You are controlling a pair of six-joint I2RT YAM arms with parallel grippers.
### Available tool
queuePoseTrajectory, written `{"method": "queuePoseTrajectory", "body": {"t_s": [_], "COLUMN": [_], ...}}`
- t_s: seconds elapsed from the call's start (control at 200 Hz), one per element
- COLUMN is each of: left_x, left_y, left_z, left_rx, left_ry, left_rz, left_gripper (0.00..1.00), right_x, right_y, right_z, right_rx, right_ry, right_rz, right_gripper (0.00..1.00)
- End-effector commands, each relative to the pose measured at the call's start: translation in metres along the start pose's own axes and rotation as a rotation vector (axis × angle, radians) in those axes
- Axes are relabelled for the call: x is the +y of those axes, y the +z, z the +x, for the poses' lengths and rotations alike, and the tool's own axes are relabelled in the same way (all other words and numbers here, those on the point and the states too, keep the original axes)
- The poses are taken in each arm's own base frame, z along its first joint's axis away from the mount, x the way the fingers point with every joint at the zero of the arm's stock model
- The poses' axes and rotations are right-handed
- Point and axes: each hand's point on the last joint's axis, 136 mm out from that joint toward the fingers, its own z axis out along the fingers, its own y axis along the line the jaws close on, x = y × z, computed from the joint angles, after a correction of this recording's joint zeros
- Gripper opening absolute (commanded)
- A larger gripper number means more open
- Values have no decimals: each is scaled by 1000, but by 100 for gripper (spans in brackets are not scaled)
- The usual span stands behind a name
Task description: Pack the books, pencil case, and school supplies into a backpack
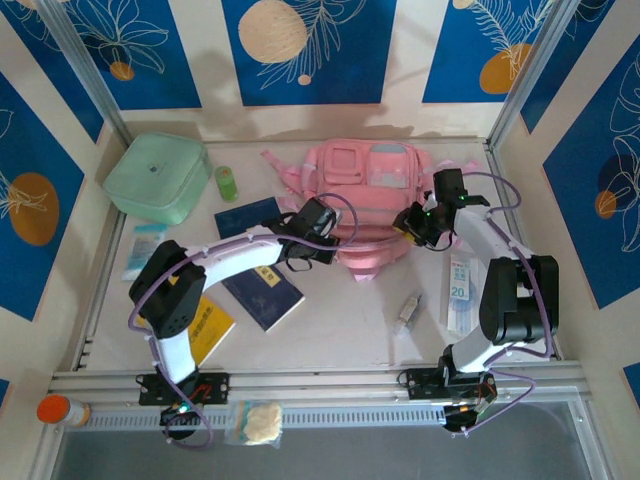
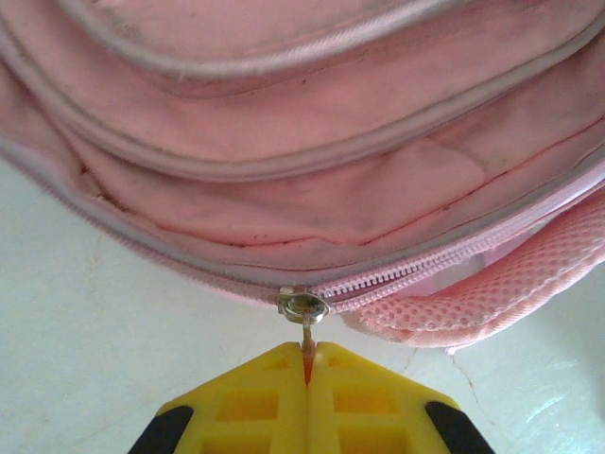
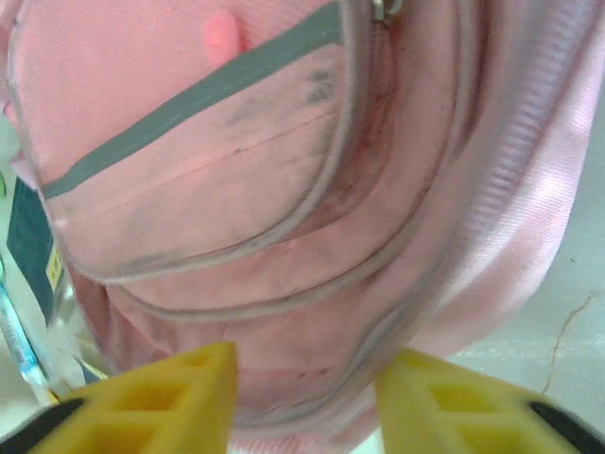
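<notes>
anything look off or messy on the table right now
Nothing spilled or broken. The backpack has dark grubby smudges on its front pocket, and the two navy books lie askew. The left gripper is shut on the zipper pull.

Books (image 1: 268, 298) left of backpack (image 1: 365, 175), before box (image 1: 157, 178)

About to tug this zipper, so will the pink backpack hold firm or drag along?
Probably floppy: the backpack lies slumped with creased fabric, so it may bunch. It looks flat, perhaps empty, so it could slide toward the left gripper shut on the zipper pull.
</notes>
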Motion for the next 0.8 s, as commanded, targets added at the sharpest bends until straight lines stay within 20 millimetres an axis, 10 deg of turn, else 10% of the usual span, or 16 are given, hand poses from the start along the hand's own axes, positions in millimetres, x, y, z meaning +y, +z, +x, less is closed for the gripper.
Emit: {"method": "queuePoseTrajectory", "body": {"t_s": [0.0, 0.345, 0.605, 0.795], "left_x": [-12, -18, -21, -24], "left_y": [-3, -5, -3, -2], "left_z": [-11, -21, -21, -22], "left_rx": [-4, -47, -47, -46], "left_ry": [-25, -39, -45, -43], "left_rz": [54, 78, 94, 110], "left_gripper": [0, 0, 0, 0], "right_x": [11, 43, 78, 64], "right_y": [-13, 10, 41, 73], "right_z": [20, 90, 77, 70], "right_rx": [48, 107, 90, 92], "right_ry": [52, 339, 410, 423], "right_rz": [-85, -106, -81, 1], "right_gripper": [54, 77, 75, 59]}}
